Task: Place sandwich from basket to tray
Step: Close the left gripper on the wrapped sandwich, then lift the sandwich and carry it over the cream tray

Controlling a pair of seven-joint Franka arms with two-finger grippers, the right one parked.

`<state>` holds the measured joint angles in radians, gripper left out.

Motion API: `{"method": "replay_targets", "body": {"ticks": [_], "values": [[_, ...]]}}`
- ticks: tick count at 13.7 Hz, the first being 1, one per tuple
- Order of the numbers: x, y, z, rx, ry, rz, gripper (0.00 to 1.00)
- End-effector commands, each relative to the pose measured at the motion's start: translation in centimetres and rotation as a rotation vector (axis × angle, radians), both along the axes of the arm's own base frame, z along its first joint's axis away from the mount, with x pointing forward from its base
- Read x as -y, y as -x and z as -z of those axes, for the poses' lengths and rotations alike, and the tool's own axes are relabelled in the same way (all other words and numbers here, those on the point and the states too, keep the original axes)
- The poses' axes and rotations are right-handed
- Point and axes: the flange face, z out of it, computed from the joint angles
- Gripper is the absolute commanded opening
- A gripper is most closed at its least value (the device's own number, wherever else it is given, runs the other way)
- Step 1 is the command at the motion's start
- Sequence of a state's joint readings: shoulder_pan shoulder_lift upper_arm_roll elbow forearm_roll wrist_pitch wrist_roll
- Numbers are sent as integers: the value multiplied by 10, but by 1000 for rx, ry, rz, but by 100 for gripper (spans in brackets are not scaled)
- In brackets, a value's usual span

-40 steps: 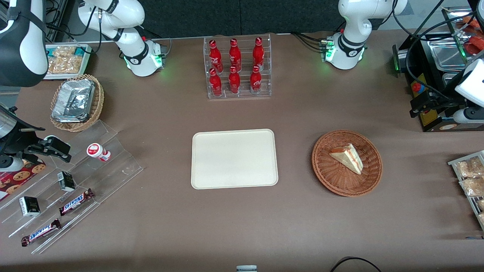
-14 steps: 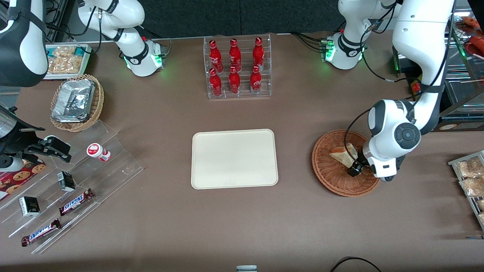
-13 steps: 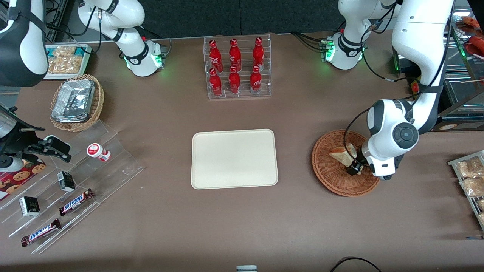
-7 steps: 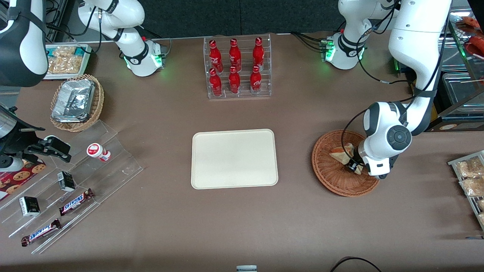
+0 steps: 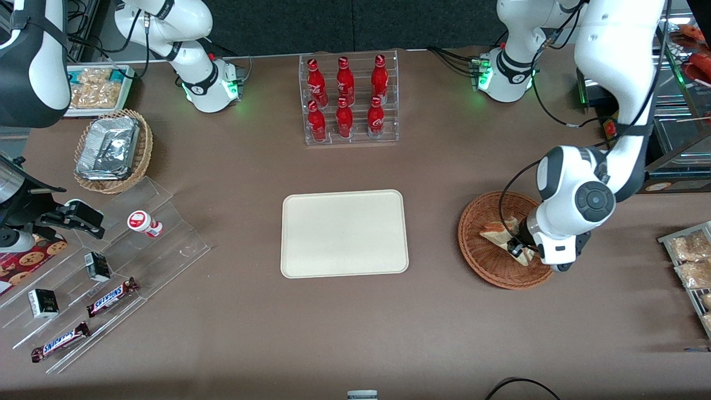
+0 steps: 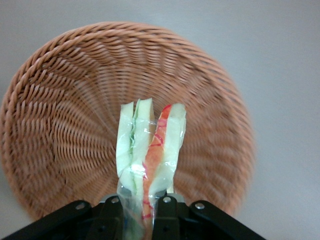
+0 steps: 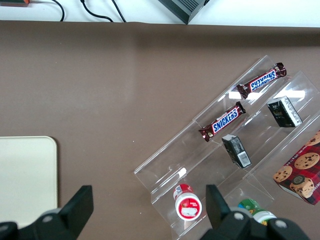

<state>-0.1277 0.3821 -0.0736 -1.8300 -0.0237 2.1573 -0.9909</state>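
The sandwich (image 5: pixel 499 232) (image 6: pixel 150 145), a pale wedge in clear wrap with a red-orange and green filling, is held on edge. My left gripper (image 5: pixel 519 248) (image 6: pixel 142 204) is shut on its broad end. One finger (image 6: pixel 113 212) and the other finger (image 6: pixel 168 210) press its two bread faces. The sandwich hangs just above the round reddish-brown basket (image 5: pixel 489 266) (image 6: pixel 60 125), and its tip points over the bowl's middle. The cream-white tray (image 5: pixel 344 233) (image 7: pixel 25 180) lies bare beside the basket, toward the parked arm's end of the table.
A clear rack of red bottles (image 5: pixel 349 100) stands farther from the front camera than the tray. Snack packs (image 5: pixel 689 261) lie at the working arm's end. A stepped acrylic rack with candy bars (image 5: pixel 105 266) and a foil-lined tan basket (image 5: pixel 111 150) are at the parked arm's end.
The left arm came over the basket and its gripper closed on the sandwich. In the last half second the sandwich shifted and tipped onto its edge in the grip.
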Motion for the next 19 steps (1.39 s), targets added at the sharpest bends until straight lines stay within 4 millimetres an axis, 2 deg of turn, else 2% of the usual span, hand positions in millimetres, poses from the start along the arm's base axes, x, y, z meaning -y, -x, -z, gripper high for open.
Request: {"method": "replay_targets", "body": {"ticks": [1, 3, 4, 5, 6, 8, 12, 14, 15, 17, 19], "values": [[57, -19, -70, 46, 30, 115, 0], [111, -16, -94, 110, 49, 288, 0], [136, -16, -94, 115, 68, 391, 0], [161, -24, -96, 118, 135, 489, 0], [178, -24, -90, 99, 162, 522, 0], [250, 3, -73, 106, 149, 641, 0], [331, 32, -26, 155, 112, 699, 0], [354, 44, 2, 158, 90, 720, 0], [362, 49, 17, 151, 77, 735, 6], [382, 66, 42, 146, 74, 769, 6], [388, 68, 63, 153, 87, 749, 6]]}}
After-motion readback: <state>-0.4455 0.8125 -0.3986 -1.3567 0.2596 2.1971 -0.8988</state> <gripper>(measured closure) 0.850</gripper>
